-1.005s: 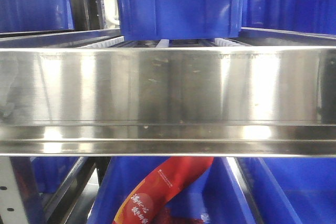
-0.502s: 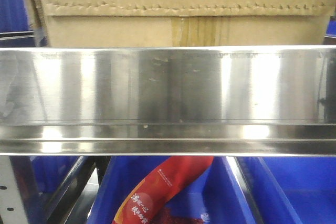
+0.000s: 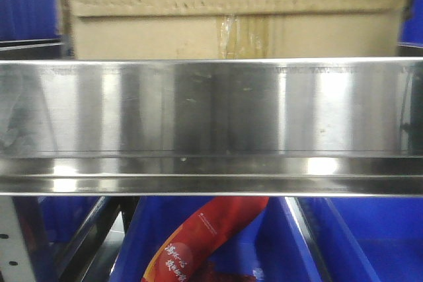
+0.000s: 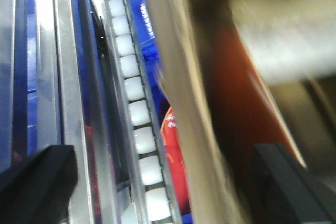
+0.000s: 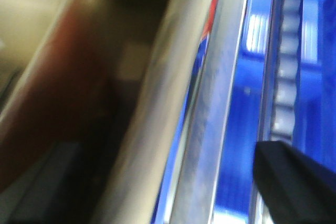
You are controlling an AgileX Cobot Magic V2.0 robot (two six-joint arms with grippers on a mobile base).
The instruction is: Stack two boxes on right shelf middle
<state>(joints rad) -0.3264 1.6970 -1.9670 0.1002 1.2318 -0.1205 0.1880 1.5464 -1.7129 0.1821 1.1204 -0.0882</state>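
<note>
One large brown box (image 3: 238,11) with a serrated flap edge and stained centre tape fills the space above the shelf's broad steel front rail (image 3: 211,110). Its underside is hidden by the rail, so I cannot tell if it rests on the rollers. In the left wrist view, my left gripper (image 4: 160,179) is open, its black fingers (image 4: 37,177) far apart, with the box's blurred beige edge (image 4: 184,103) and a white roller track (image 4: 136,108) between them. My right gripper (image 5: 168,182) is also spread wide across the box's edge (image 5: 152,129). No second box shows clearly.
A blue bin (image 3: 370,236) sits on the tier below the rail, and a red printed bag (image 3: 205,236) lies in another beside it. More blue bins (image 3: 26,4) stand at the upper left. A steel upright (image 3: 20,242) rises at the lower left.
A second ago a blue bin stood behind the rail. The brown box has come in front of it and has since moved slightly farther back.
</note>
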